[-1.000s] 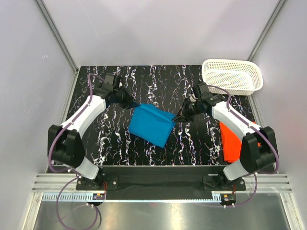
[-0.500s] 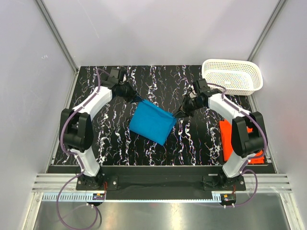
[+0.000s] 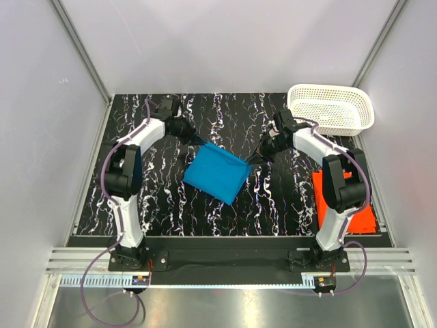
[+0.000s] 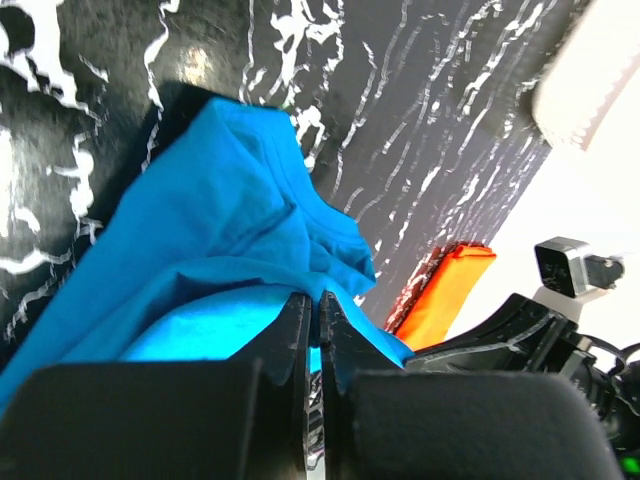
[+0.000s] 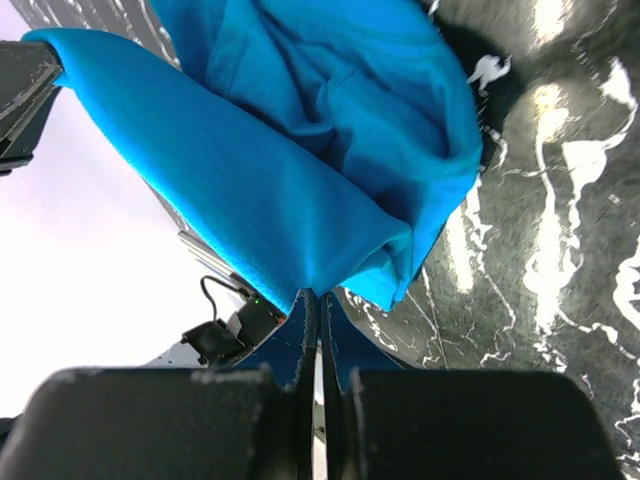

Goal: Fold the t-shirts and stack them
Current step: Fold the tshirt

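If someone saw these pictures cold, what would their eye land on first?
The bright blue t-shirt at the middle of the black marbled table, with the left end effector and right end effector each shut on a corner of it. Next, the orange-red t-shirt at the right edge, and the white basket in the far right corner.

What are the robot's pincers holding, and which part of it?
Both hold the blue t-shirt, shut on its far edge: the left pincer at the left corner, the right pincer at the right corner.
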`<state>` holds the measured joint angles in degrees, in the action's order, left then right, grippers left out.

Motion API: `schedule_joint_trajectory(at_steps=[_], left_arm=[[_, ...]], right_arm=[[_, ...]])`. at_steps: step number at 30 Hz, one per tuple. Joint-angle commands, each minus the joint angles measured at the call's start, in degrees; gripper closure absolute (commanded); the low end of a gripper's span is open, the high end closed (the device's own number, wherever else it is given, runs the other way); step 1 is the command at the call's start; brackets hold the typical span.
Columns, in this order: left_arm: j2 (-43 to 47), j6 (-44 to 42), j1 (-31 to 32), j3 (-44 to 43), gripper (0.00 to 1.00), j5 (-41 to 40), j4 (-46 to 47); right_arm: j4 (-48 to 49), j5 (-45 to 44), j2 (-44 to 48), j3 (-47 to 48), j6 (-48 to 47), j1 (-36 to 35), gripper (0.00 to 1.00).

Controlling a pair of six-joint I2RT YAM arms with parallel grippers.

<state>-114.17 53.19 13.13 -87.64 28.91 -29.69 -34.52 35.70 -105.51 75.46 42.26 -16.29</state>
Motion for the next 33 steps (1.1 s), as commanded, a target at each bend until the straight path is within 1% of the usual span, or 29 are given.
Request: schedule_joint_trajectory(at_steps=[1,4,6,7,9,10,12,13,14,15,16,17,19,20,21,22,23,25,26,27,28,29,30,31,33], left_arm=[[-1.66,-1.77,-0.73,-3.94,0.94,2.21,2.89],[-3.95,-2.39,-0.91,-5.52,0.94,2.73,2.89],[-4.83,-2.56,-1.17,-6.23,0.93,3.17,2.89],[-5.79,-2.65,-1.26,-7.19,0.93,3.35,2.89],[-6.59,-3.18,-1.61,-8.51,0.92,3.0,2.8],[-7.11,-3.35,-1.61,-8.86,0.91,2.82,2.89],[-7.82,-4.49,-1.79,-10.44,0.82,1.95,2.89],[-8.69,-5.89,-1.87,-11.23,0.75,1.77,2.28],[-9.4,-6.69,-1.96,-12.2,0.67,1.94,1.66],[-10.01,-7.48,-2.4,-15.17,0.65,2.47,0.44],[-11.06,-9.49,-2.58,-17.02,0.63,2.65,-2.71],[-11.07,-10.73,-2.93,-20.44,0.57,2.65,-4.3],[-10.29,-14.58,-3.1,-23.1,0.52,2.21,-8.69],[-7.85,-15.82,-3.28,-23.72,0.51,1.77,-9.5],[-6.34,-17.66,-3.19,-23.11,0.48,1.07,-9.85],[-4.85,-18.29,-3.28,-22.24,0.47,1.24,-9.86],[-1.53,-18.64,-3.28,-20.84,0.47,1.68,-9.77],[1.48,-19.7,-2.93,-15.22,0.48,3.78,-8.29],[3.93,-20.22,-2.67,-10.85,0.5,4.49,-7.93],[5.43,-20.58,-2.67,-8.02,0.53,5.01,-7.14],[6.75,-20.67,-2.58,-4.94,0.56,5.98,-3.83],[7.81,-20.5,-2.67,0.66,0.58,6.94,-2.31],[9.65,-20.23,-2.67,3.15,0.6,7.21,-1.08],[10.02,-20.06,-2.67,5.09,0.65,7.91,1.02],[10.81,-19.88,-2.67,9.75,0.7,9.85,3.4]], right_arm=[[-0.46,0.86,-1.53,2.58,-0.34,1.0,0.98],[-0.54,-0.28,-2.41,2.76,0.54,1.79,0.97],[-0.46,-0.63,-3.2,3.11,0.81,2.4,0.94],[-0.37,-0.98,-3.73,3.46,0.98,2.41,0.87],[-0.19,-1.08,-6.1,4.34,0.28,3.02,0.86],[-0.11,-0.99,-8.28,5.82,-0.24,3.37,0.84],[-0.28,-1.86,-10.05,8.37,-1.82,4.42,0.77],[-0.46,-2.13,-11.89,9.17,-2.18,4.95,0.71],[-0.72,-1.96,-12.69,9.87,-2.36,5.57,0.69],[-1.85,-2.04,-13.05,11.1,-2.79,6.53,0.67],[-2.82,-2.74,-12.79,11.89,-3.32,6.8,0.62],[-4.14,-3.96,-12.09,12.69,-5.67,6.72,0.6],[-7.13,-6.77,-9.03,13.92,-7.71,6.54,0.56],[-7.31,-7.14,-7.88,13.75,-9.11,6.54,0.54],[-7.4,-7.4,-5.69,12.88,-9.65,6.36,0.53],[-7.31,-7.32,-4.8,12.52,-10.26,5.75,0.53],[-6.96,-7.31,-3.92,12.17,-11.49,5.31,0.52],[-4.34,-5.57,-2.25,10.42,-12.11,4.17,0.51],[-2.85,-4.43,-1.89,9.63,-10.81,3.21,0.51],[1.87,-2.67,-1.8,7.53,-9.32,2.94,0.51],[4.96,2.39,-2.15,6.38,-7.3,2.76,0.52],[7.78,4.53,-2.67,5.58,-3.19,1.63,0.54],[11.72,5.94,-3.46,5.4,-1.93,0.83,0.57],[12.72,7.61,-5.56,6.18,-1.4,-0.13,0.59],[14.99,10.07,-9.51,8.72,-0.69,-1.54,0.66]])
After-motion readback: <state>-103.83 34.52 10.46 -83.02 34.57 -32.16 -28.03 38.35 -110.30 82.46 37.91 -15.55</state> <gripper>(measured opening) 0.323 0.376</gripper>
